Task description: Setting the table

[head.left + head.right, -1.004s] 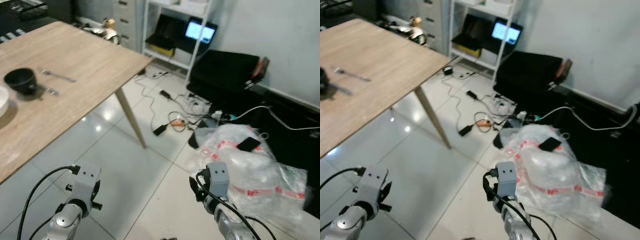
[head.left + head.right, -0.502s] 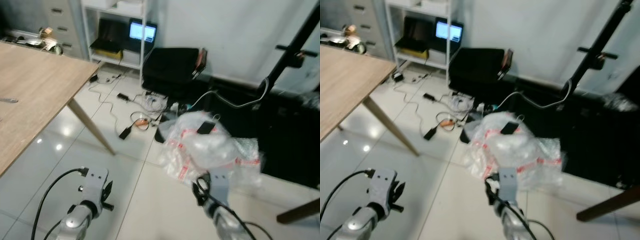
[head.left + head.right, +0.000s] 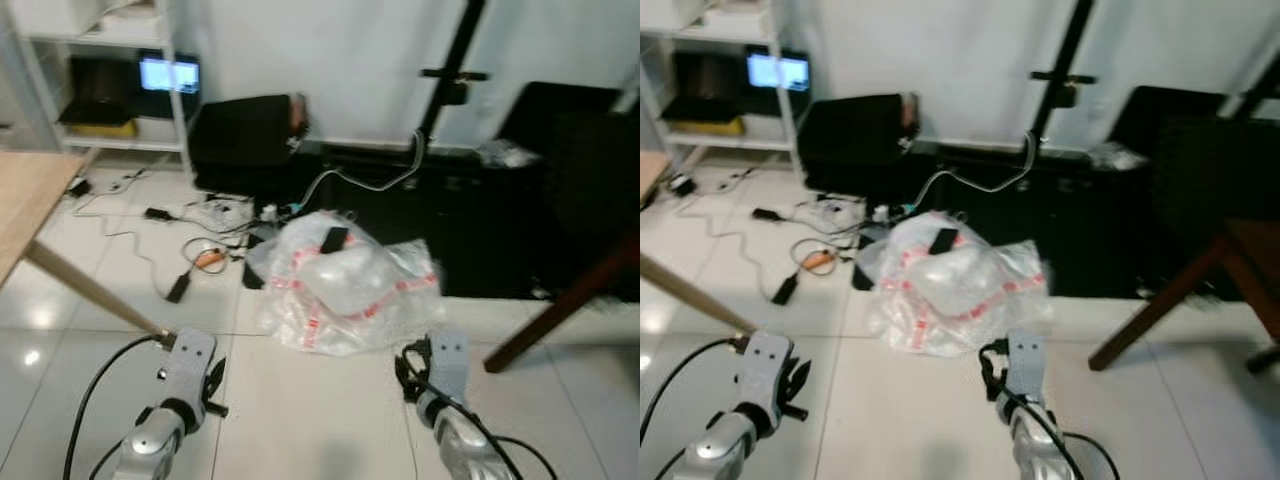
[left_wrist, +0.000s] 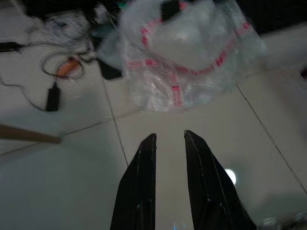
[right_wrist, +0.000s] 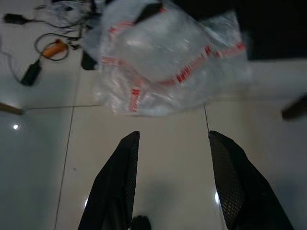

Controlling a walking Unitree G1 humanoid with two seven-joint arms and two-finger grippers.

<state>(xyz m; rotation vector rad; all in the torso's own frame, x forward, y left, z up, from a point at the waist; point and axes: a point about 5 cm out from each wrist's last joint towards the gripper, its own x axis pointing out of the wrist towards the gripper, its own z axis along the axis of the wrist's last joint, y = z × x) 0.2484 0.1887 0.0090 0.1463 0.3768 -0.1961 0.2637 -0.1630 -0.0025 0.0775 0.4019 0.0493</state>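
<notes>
Table (image 3: 20,205): just a wooden corner and one leg (image 3: 95,297) at the far left edge, nothing on it visible. Left gripper (image 4: 169,139) hangs low over white floor tiles (image 3: 300,420), fingers a narrow gap apart, empty. Right gripper (image 5: 172,139) also low, fingers spread wide, empty. Crumpled clear plastic bag (image 3: 340,280) with red print ahead, cables (image 3: 190,250) beside it.

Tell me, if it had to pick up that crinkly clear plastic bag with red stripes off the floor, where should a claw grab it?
Probably at the loose, flattened edge of the plastic bag nearest the robot, coming from above and in front. The film there lies thin on the tiled floor and looks pinchable, while the middle bulges. The right claw, open, already faces that edge.
</notes>
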